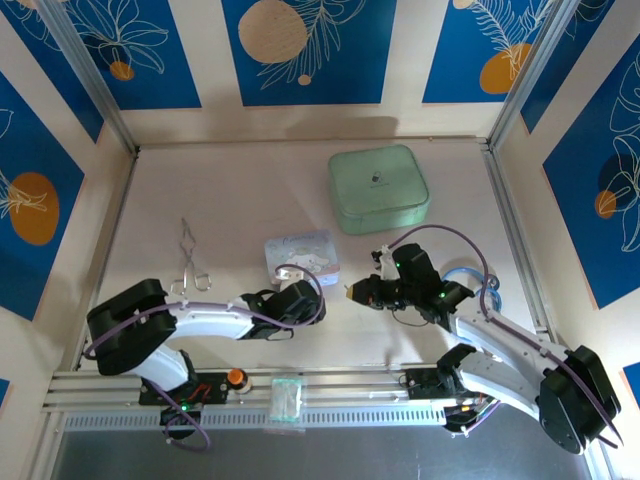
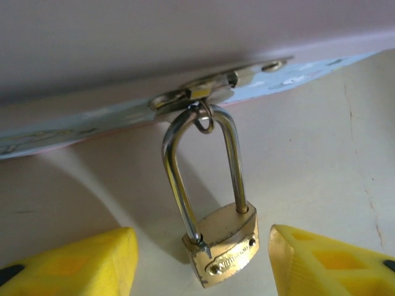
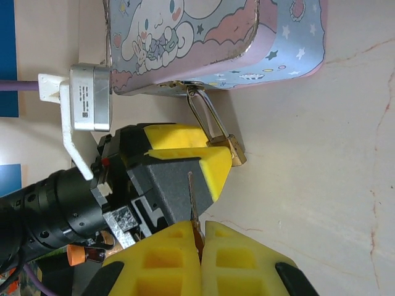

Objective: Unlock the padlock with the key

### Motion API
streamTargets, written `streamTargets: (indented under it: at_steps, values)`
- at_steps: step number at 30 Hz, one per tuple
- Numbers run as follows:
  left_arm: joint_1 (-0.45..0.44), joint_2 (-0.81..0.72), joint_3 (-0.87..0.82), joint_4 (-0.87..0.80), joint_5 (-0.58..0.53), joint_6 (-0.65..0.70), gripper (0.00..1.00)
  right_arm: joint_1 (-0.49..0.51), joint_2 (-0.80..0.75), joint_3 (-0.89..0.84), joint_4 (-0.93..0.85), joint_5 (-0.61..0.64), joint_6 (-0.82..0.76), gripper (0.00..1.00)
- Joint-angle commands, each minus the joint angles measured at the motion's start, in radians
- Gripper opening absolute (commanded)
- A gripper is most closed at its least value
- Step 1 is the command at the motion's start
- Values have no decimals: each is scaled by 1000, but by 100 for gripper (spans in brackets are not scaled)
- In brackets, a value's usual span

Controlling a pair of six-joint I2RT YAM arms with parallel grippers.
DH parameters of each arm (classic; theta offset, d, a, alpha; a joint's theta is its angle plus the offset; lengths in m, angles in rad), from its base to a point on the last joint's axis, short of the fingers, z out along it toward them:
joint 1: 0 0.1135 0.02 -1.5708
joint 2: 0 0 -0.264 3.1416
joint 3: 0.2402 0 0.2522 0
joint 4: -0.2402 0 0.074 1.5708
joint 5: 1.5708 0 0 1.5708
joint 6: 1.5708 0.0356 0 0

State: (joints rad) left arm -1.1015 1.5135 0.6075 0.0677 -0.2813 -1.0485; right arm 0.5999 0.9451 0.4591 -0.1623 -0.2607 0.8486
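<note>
Padlock [image 2: 221,245], left wrist view: the brass body lay on the counter [image 2: 321,154]. Its shackle [image 2: 176,179] passed through a small ring on the hasp [image 2: 197,97] of the cartoon tin [image 2: 74,128], so the lock was tethered at the tin's front edge. Both shackle legs looked seated in the body, so it was judged locked. The left pincer [image 2: 202,259] was released, with its yellow pads [image 2: 80,265] either side of the body and a gap at each. It was judged placed there to steady the lock for the key. There was stamped wording on the body's end face, too small to read.

Right wrist view: the right pincer [image 3: 199,229] was clenched on the key [image 3: 192,203]. The thin blade stuck out past the pads and pointed toward the padlock, near it but apart. The keyhole could not be made out. The tin lid carried a white long-eared cartoon figure and stars (no legible words). A label on the silver camera block [image 3: 91,98] of the left wrist had printed lines, unreadable.

Top external view: the tin sat mid-counter, with the two pincers meeting at its near side, one from each flank. The forceps [image 1: 190,262] lay well apart to the left. A pale green case [image 1: 379,188] sat beyond the tin, marked with a small dark logo that was not legible.
</note>
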Motion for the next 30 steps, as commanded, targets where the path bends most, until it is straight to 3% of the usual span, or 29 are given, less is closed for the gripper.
streamTargets:
  at_steps: [1,6,21,24,30]
  values:
    - [-4,29,-1,58,-39,-24,57,-3,-18,-21,-22,2,0,0]
    - [-4,71,0,125,-35,-22,47,-5,-16,-20,-22,-1,-3,0]
    - [-5,52,-10,123,-35,-69,16,11,14,-57,57,-23,44,0]
    - [-4,24,-26,136,-48,-82,8,16,44,-68,116,-60,60,0]
    - [-1,-34,-74,197,-55,-187,7,12,133,-137,367,-191,172,0]
